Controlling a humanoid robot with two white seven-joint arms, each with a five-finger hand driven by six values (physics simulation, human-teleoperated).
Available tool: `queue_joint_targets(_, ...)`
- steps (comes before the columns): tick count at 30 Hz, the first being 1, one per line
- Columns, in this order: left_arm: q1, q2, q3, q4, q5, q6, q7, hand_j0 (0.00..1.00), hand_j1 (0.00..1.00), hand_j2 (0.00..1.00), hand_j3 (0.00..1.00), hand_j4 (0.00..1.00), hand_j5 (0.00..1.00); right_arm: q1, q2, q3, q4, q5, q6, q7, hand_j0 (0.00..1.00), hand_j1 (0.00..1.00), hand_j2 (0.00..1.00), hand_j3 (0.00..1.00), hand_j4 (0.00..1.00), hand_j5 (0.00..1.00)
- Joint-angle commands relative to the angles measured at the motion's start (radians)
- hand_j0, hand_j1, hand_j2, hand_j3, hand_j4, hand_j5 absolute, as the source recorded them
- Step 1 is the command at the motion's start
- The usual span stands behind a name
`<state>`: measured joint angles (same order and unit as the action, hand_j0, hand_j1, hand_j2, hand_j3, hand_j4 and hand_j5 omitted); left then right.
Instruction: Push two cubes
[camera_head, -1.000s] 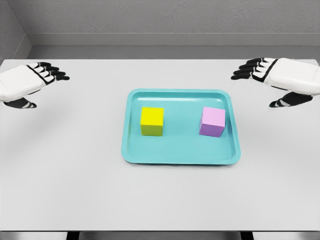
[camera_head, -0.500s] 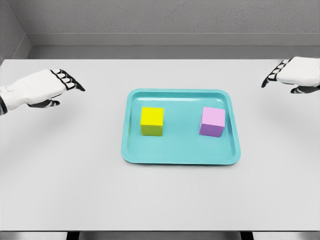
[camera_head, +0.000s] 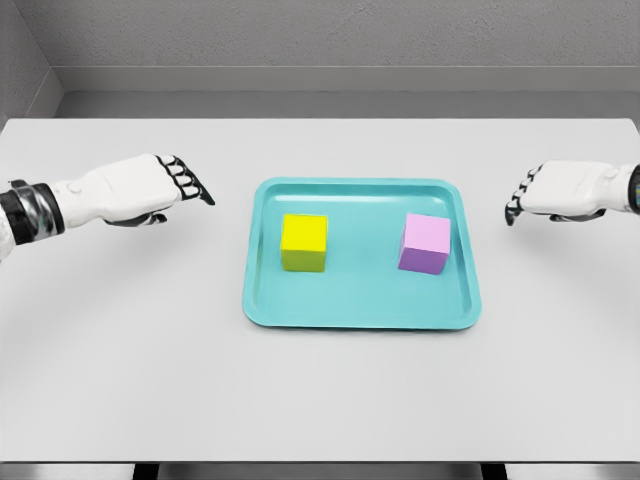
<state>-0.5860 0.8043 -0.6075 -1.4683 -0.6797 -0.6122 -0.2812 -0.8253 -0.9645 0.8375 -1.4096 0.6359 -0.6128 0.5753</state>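
Unlabelled yellow cube (camera_head: 304, 242), pink cube (camera_head: 425, 243); hands flank tray (camera_head: 360, 310).

Yellow cube (camera_head: 304, 242) left, pink cube (camera_head: 425, 243) right, apart, both upright in teal tray (camera_head: 360, 314)

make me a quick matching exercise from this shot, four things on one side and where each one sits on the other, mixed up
Things:
1. yellow cube
2. pink cube
3. left hand
4. right hand

Places:
A. over the table, right of the tray
B. left half of the tray
C. over the table, left of the tray
D. right half of the tray

Pairs: 1-B, 2-D, 3-C, 4-A
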Motion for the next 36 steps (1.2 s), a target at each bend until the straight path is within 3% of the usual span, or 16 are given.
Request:
queue_joint_targets(1, 0.0, -0.011, -0.026, -0.018, 0.005, 0.001, 0.0, 0.77, 0.77, 0.77, 0.77, 0.77, 0.77, 0.0, -0.003, 0.0, -0.017, -0.002, 0.002, 0.0, 0.65, 0.65, 0.65, 0.65, 0.65, 0.65)
queue_joint_targets(4, 0.0, -0.017, -0.035, -0.026, 0.003, 0.001, 0.0, 0.77, 0.77, 0.77, 0.77, 0.77, 0.77, -0.002, -0.003, -0.003, -0.025, -0.012, 0.002, 0.0, 0.65, 0.65, 0.65, 0.65, 0.65, 0.65)
queue_joint_targets(6, -0.002, -0.019, -0.052, -0.026, 0.003, 0.001, 0.0, 0.77, 0.77, 0.77, 0.77, 0.77, 0.77, 0.0, -0.011, 0.0, -0.08, -0.01, 0.002, 0.0, 0.65, 0.65, 0.65, 0.65, 0.65, 0.65)
queue_joint_targets(13, -0.002, -0.039, -0.086, -0.017, -0.001, 0.001, -0.016, 0.77, 0.77, 0.77, 0.77, 0.77, 0.77, 0.005, 0.0, 0.0, -0.092, -0.013, 0.002, 0.001, 0.65, 0.65, 0.65, 0.65, 0.65, 0.65)
queue_joint_targets(16, 0.0, -0.047, -0.092, -0.017, -0.001, 0.001, -0.016, 0.77, 0.77, 0.77, 0.77, 0.77, 0.77, 0.018, -0.011, 0.002, -0.16, -0.008, 0.002, 0.001, 0.65, 0.65, 0.65, 0.65, 0.65, 0.65)
queue_joint_targets(33, -0.018, -0.093, -0.1, -0.023, 0.0, 0.001, -0.023, 0.77, 0.77, 0.77, 0.77, 0.77, 0.77, 0.043, 0.035, 0.014, -0.16, -0.001, 0.002, 0.001, 0.65, 0.65, 0.65, 0.65, 0.65, 0.65)
queue_joint_targets(36, -0.021, -0.096, -0.1, -0.024, 0.0, 0.001, -0.033, 0.7, 0.7, 0.7, 0.7, 0.7, 0.7, 0.046, 0.036, 0.014, -0.155, 0.005, 0.002, 0.001, 0.65, 0.65, 0.65, 0.65, 0.65, 0.65)
